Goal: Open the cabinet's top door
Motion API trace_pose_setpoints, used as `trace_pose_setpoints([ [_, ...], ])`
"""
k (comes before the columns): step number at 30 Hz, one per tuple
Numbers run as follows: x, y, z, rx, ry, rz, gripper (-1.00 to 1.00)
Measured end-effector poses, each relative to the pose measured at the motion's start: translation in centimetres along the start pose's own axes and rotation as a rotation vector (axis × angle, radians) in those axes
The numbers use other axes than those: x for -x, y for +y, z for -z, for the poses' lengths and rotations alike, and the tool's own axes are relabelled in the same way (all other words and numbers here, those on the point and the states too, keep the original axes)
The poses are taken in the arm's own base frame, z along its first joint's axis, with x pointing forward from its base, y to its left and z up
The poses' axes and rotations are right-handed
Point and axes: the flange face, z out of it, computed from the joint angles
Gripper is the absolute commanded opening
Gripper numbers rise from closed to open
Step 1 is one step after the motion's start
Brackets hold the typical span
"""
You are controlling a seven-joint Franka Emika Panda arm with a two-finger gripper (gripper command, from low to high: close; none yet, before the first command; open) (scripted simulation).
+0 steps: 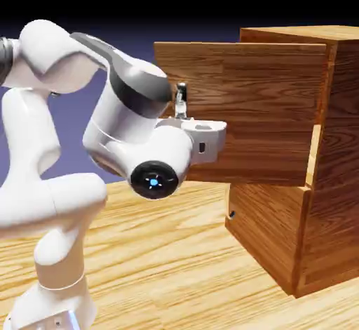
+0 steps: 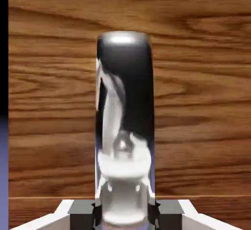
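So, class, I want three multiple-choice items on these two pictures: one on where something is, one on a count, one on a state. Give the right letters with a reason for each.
1. Where is the gripper?
A. On the table
B. At the top door's handle
C. At the lower panel's handle

2. How many stacked front panels does the cabinet have?
A. One
B. Two
C. Four

3. What state is the top door in?
A. Shut flush
C. Taken off and lying on the table
B. Swung open from the cabinet

Answers: 1 B, the hand view shows the metal handle large between the two jaws, which are closed on it. 2 B, the exterior view shows the top door above one lower panel. 3 B, the door stands out from the cabinet's front, with a gap at its hinge side.
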Motion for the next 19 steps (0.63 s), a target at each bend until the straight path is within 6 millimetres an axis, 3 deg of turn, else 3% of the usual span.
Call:
trace_pose_setpoints([
  [17,-5.7,5.7,10.2,-0.287,-0.287,0.000,-1.00],
  [18,-5.9,5.9,10.5,-0.296,-0.296,0.000,1.00],
  [19,-5.9,5.9,10.5,-0.295,-0.295,0.000,1.00],
])
